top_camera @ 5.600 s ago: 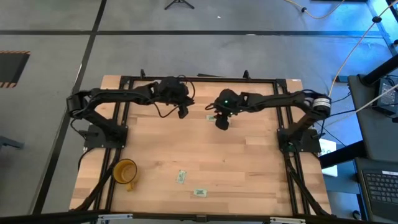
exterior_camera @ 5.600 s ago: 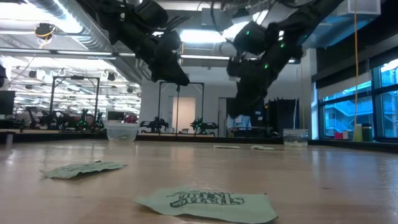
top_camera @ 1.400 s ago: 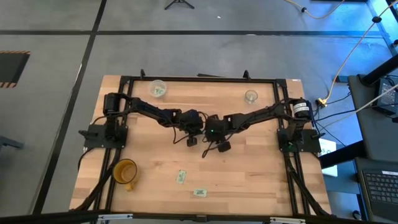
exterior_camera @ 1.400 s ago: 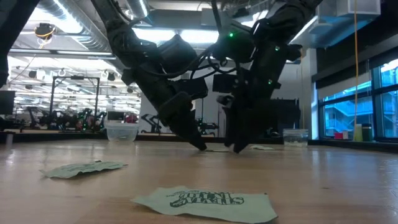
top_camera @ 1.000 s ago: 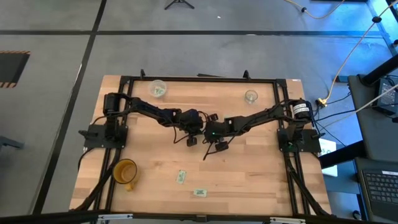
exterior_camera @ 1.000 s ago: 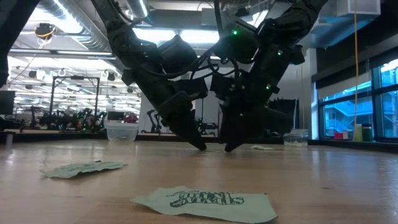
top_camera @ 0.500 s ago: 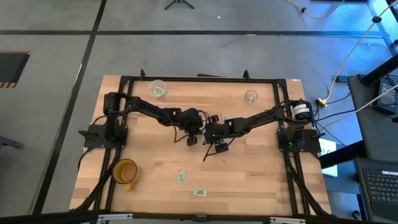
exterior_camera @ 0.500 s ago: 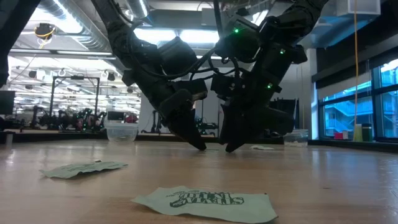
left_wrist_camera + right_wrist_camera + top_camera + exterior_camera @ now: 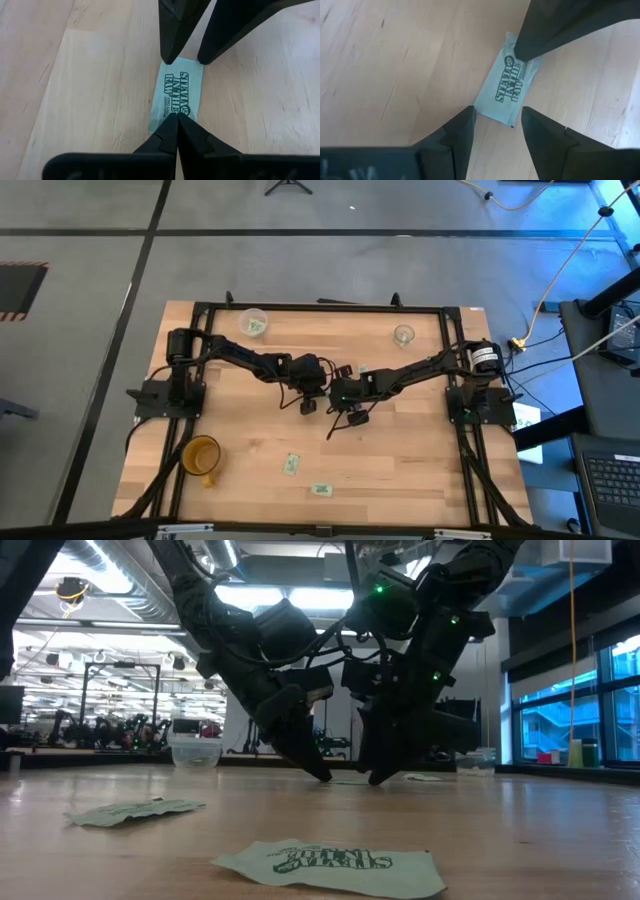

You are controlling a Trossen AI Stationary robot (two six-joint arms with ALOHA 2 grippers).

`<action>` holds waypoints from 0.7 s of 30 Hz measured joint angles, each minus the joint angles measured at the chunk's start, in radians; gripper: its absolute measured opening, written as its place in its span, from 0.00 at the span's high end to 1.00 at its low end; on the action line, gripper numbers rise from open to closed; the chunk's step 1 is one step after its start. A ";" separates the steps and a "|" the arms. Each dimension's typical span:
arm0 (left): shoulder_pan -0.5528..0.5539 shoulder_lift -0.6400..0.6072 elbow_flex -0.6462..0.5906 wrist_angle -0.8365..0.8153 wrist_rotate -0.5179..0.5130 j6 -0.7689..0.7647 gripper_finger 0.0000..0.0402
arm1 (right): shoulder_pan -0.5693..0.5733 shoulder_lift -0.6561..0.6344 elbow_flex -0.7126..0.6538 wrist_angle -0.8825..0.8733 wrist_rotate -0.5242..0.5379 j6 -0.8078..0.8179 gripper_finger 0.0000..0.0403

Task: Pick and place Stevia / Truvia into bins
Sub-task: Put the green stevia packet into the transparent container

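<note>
Right now both arms are meeting over one sachet (image 9: 177, 95) lying flat near the middle of the tabletop (image 9: 420, 450). In the left wrist view the left end effector (image 9: 177, 119) is pinched fully together, its joined tips pressing one short end of the sachet rather than gripping it, while the right end effector (image 9: 497, 116) is standing with its fingers apart, straddling the opposite short end and holding nothing. Judging from this, the step in hand is a shared pick: one arm pinning the flat paper so the other can get a finger under it. To do it well, the right fingers (image 9: 465, 127) should be closing low and slowly, scraping along the wood so an edge buckles upward, and the left tips should be keeping light pressure so the sachet is neither sliding nor tearing. Lifting should probably wait until the paper is clearly caught. Two more sachets (image 9: 291, 465) are lying toward the lower middle of the high view, with a yellow mug (image 9: 201, 457) at lower left; the wide cup (image 9: 253, 322) and the narrow cup (image 9: 403, 335) are sitting along the upper edge, well apart from the arms.
</note>
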 joint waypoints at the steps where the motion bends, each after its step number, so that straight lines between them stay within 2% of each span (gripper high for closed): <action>1: 0.000 0.000 0.000 0.001 0.000 0.000 0.99 | 0.000 0.000 0.000 -0.001 0.000 0.000 0.58; 8: 0.001 0.000 -0.002 0.007 0.008 0.000 0.99 | 0.000 0.000 -0.001 0.025 -0.002 -0.050 0.58; 11: 0.003 0.002 -0.003 0.015 0.039 -0.004 0.99 | 0.000 0.002 -0.002 0.048 -0.003 -0.053 0.58; 21: 0.000 0.004 -0.004 0.035 0.044 -0.012 0.99 | -0.012 0.033 -0.001 0.154 -0.004 -0.042 0.58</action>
